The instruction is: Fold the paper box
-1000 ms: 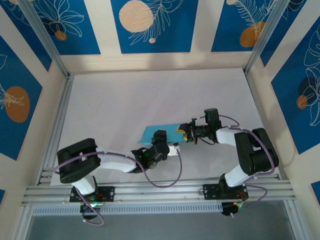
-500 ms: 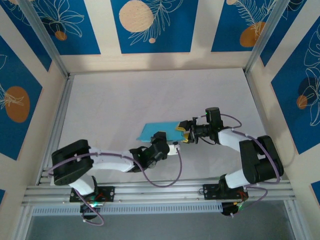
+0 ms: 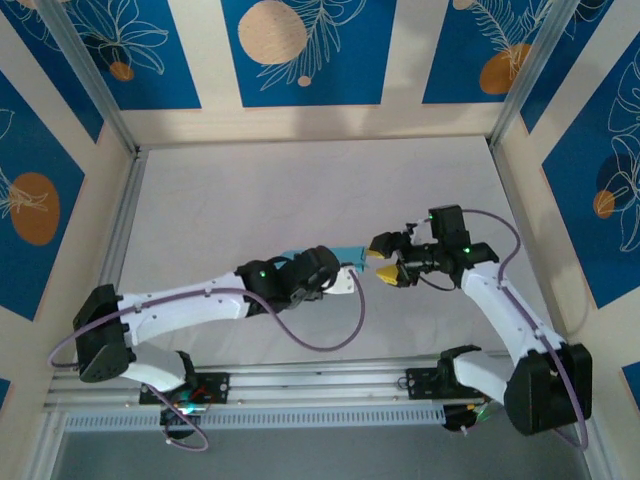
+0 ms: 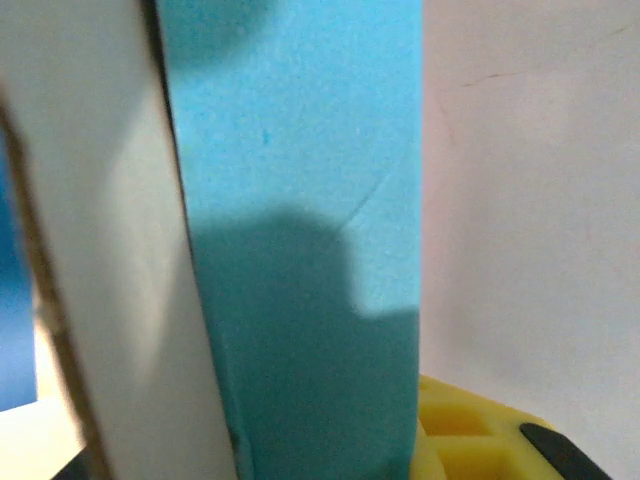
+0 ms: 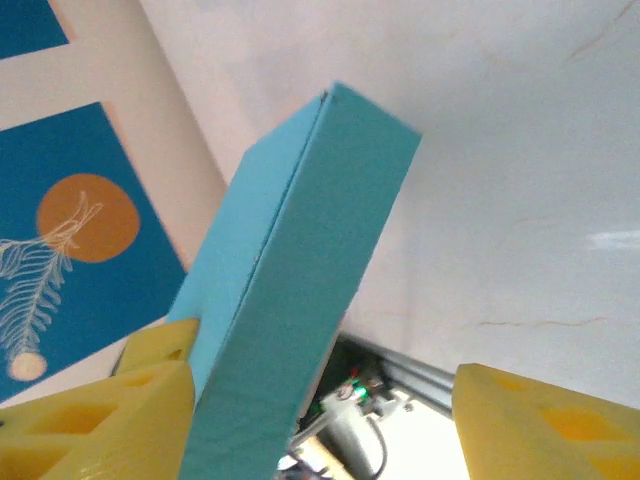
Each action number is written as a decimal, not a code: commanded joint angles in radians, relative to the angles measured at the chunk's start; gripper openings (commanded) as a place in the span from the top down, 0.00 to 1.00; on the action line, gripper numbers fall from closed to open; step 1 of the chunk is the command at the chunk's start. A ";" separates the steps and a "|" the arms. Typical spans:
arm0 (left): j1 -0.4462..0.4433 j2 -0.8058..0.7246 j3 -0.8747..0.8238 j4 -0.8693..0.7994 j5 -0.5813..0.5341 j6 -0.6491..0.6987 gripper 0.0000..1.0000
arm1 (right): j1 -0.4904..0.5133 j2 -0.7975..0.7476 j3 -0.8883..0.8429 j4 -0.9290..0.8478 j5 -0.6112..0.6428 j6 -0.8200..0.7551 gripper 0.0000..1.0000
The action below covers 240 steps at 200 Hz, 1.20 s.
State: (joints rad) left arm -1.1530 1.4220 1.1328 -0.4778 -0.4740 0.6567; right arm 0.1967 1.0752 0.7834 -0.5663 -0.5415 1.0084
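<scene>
The paper box [image 3: 347, 254] is a light-blue box with some depth, held above the white table near its middle. My left gripper [image 3: 332, 274] is shut on it from the near left. Up close, the box's blue face [image 4: 300, 200] stands between the jaws, with a white card face [image 4: 100, 250] at its left and one yellow fingertip [image 4: 470, 430] at its right. My right gripper [image 3: 385, 265] is open at the box's right end. Its left pad [image 5: 100, 410] touches the box's edge [image 5: 290, 290]; the other pad [image 5: 550, 420] stands well apart.
The white table mat [image 3: 300, 190] stretches behind the arms. Panelled walls [image 3: 300, 50] with blue prints close in the back and both sides. Aluminium rails [image 3: 320, 380] run along the near edge. A purple cable [image 3: 330, 345] loops below the left wrist.
My right gripper has opened, let go of the box's right end and drawn back a little to the right. The left arm has stretched out, keeping the box in its grip.
</scene>
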 commanded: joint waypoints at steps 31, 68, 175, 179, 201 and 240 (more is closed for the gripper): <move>0.032 0.153 0.140 -0.376 0.336 -0.102 0.75 | 0.002 -0.074 0.103 -0.335 0.240 -0.304 0.62; 0.048 0.247 0.170 -0.401 0.425 -0.110 0.74 | 0.088 -0.089 0.147 -0.375 0.269 -0.421 0.72; 0.104 0.191 0.091 -0.258 0.510 -0.126 0.63 | 0.225 -0.068 0.059 -0.272 0.194 -0.400 0.75; 0.109 0.190 0.090 -0.254 0.518 -0.127 0.64 | 0.228 -0.066 0.059 -0.273 0.202 -0.401 0.74; 0.133 0.187 0.093 -0.252 0.578 -0.131 0.65 | 0.249 -0.046 0.084 -0.289 0.261 -0.423 0.70; 0.167 0.195 0.121 -0.283 0.646 -0.127 0.65 | 0.318 0.023 0.143 -0.322 0.355 -0.481 0.70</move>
State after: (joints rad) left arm -1.0100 1.6299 1.2396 -0.7216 0.0753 0.5320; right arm 0.4808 1.0752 0.8810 -0.8600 -0.2474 0.5827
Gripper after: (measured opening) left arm 0.351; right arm 0.296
